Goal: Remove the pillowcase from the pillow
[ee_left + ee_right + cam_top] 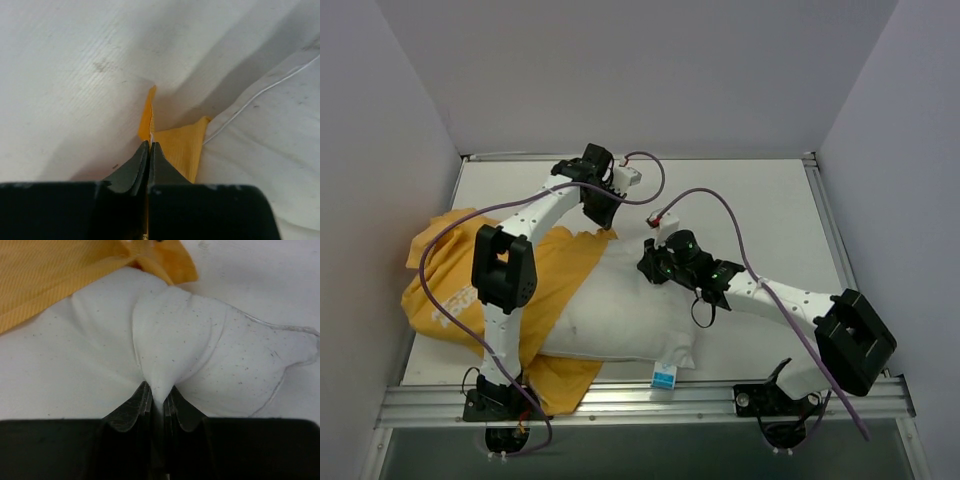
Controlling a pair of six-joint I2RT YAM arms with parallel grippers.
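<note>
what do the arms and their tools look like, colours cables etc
The left arm and right arm are both white tubular links with small dark dots, joined by chunky black joint housings. A thin purple cable loops along each. The left tool and right tool have black, tapering fingers. Small green lights glow on the right wrist.

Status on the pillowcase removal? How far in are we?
Past halfway, by my read. Done: most of the pillow lies bare, with the pillowcase bunched toward its left end. In hand: the left hand pinches the pillowcase's edge, and the right hand pinches a fold of the pillow. Left: the pillow's left end sits inside the pillowcase and has to come fully out.
</note>
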